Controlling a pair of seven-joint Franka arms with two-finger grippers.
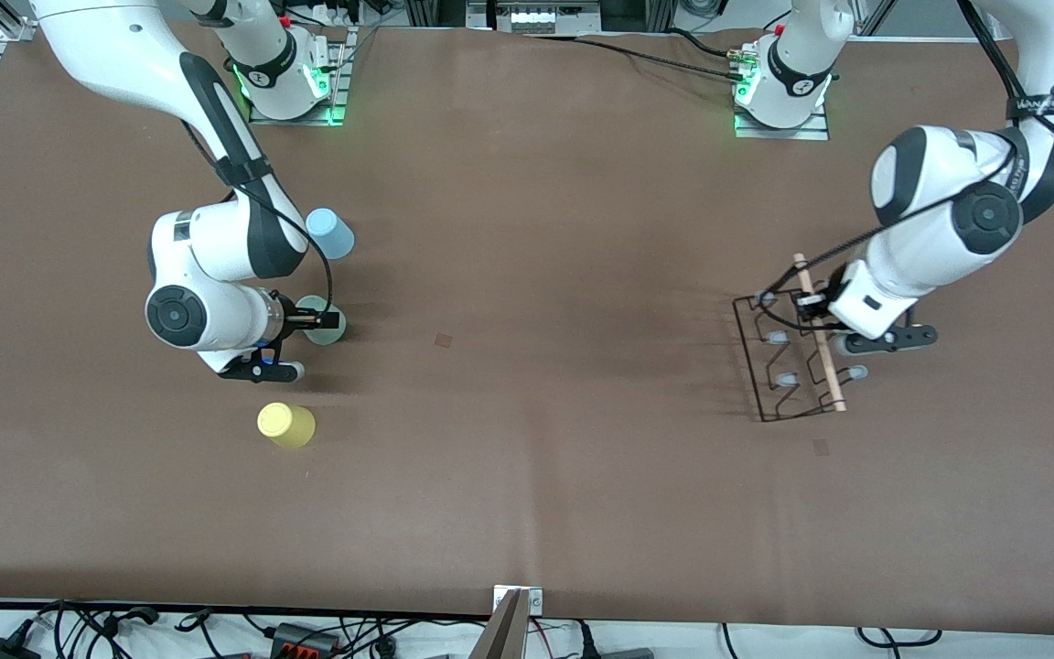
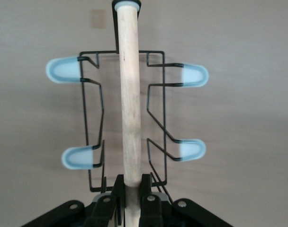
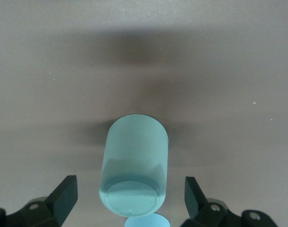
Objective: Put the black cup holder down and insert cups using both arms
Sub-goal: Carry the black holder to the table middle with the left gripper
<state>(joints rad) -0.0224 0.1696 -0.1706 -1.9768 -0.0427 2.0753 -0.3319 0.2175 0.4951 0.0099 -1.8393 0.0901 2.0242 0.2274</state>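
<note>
The black cup holder [image 1: 779,361] is toward the left arm's end of the table, its wooden rod [image 1: 822,352] on top and its grey-capped pegs [image 1: 776,338] sticking out sideways. My left gripper [image 1: 812,316] is shut on the rod [image 2: 130,118] near one end, shown in the left wrist view [image 2: 130,196]. I cannot tell if the holder touches the table. My right gripper [image 1: 326,322] is open over the upturned mint green cup [image 1: 324,337]. In the right wrist view [image 3: 130,196] the cup [image 3: 134,156] is between the spread fingers [image 3: 64,194], untouched.
The light blue cup [image 1: 330,233] stands upturned, farther from the front camera than the mint cup. The yellow cup [image 1: 286,425] stands nearer to it. All three are toward the right arm's end of the brown table [image 1: 536,366].
</note>
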